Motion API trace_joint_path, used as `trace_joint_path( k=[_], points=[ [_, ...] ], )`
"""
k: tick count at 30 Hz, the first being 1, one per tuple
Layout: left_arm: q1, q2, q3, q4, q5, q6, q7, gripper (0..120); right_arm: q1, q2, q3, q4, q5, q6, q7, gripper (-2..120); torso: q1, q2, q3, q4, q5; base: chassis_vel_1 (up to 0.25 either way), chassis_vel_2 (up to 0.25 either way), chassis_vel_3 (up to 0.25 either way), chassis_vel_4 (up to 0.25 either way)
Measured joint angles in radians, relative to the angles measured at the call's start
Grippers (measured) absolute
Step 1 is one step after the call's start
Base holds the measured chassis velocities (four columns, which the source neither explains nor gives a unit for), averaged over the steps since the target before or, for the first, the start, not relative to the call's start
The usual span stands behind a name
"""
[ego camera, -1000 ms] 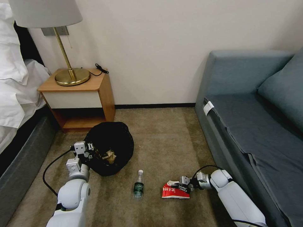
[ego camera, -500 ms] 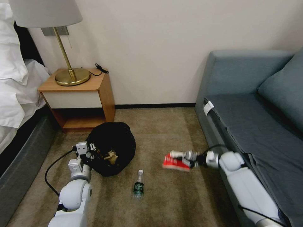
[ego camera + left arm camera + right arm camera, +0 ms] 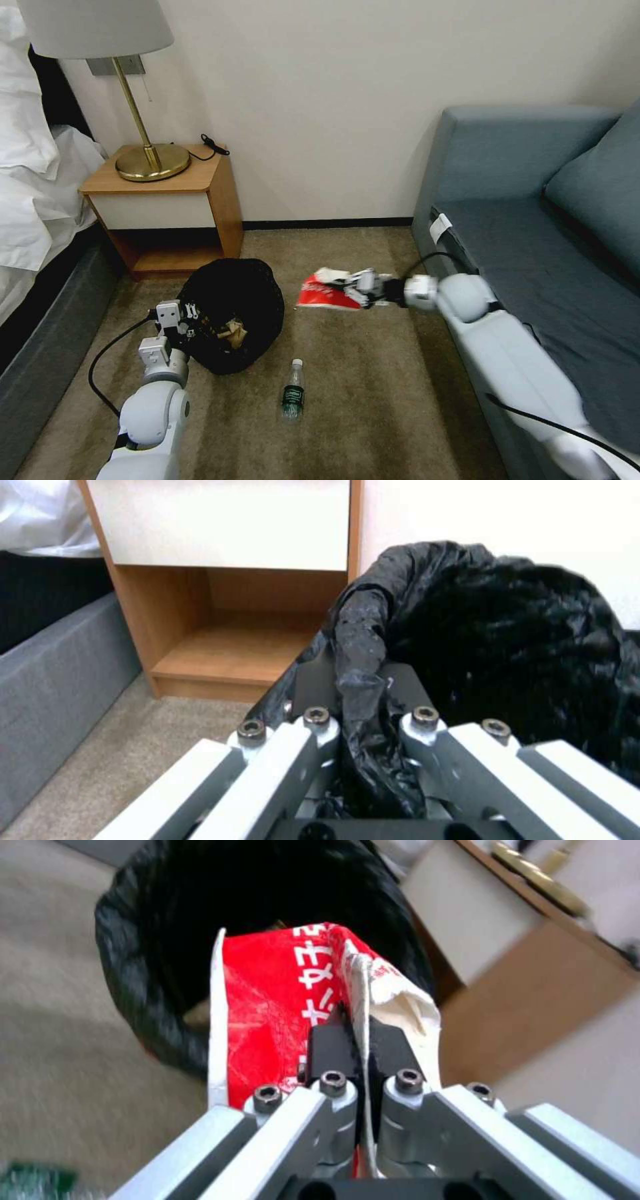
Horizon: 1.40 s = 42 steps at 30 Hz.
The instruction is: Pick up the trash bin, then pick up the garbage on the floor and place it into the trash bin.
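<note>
Both arms are showing smooth white rounded shells with ball-like joints, and a black cable is looping off each wrist. The left gripper (image 3: 363,700) and right gripper (image 3: 353,1032) are showing pale grey metal linkage bars, dark hex-socket screws and black pads.

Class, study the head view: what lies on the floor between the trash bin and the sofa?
In the head view, between the trash bin and the sofa lies a green-labelled plastic bottle on the carpet; the right gripper holds the red-and-white packet above it.
</note>
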Motion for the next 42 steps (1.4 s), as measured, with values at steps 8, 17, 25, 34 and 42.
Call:
trace_joint_path(
  k=[8, 17, 25, 34, 42],
  points=[
    [0.002, -0.01, 0.003, -0.009, 0.007, 0.003, 0.0, 5, 0.122, 0.124, -0.211, -0.14, -0.009, -0.018, 0.038, 0, 0.0, 0.0, 0.0, 0.0, 0.0003, 0.0, 0.0, 0.0, 0.0],
    [-0.004, -0.02, 0.004, -0.002, 0.017, 0.003, 0.0, 5, 0.214, 0.186, -0.291, -0.25, -0.009, -0.021, 0.043, 0, 0.0, 0.0, 0.0, -0.0001, 0.0003, 0.0, 0.0, 0.0, 0.0],
    [-0.007, -0.028, 0.006, 0.002, 0.028, 0.003, -0.001, 5, 0.292, 0.244, -0.332, -0.359, -0.011, -0.018, 0.046, 0, 0.0, 0.0, 0.0, -0.0001, 0.0003, 0.0, 0.0, 0.0, 0.0],
    [-0.007, -0.036, 0.004, 0.006, 0.037, 0.003, -0.002, 5, 0.35, 0.301, -0.388, -0.431, -0.01, -0.009, 0.073, 0, 0.0, 0.0, 0.0, -0.0001, 0.0003, 0.0, 0.0, 0.0, 0.0],
    [-0.001, -0.038, -0.006, -0.002, 0.038, 0.003, -0.003, 5, 0.347, 0.313, -0.444, -0.415, 0.007, -0.007, 0.121, 0, 0.0, 0.0, 0.0, -0.0001, 0.0005, 0.0, 0.0, 0.0, 0.0]
  ],
)
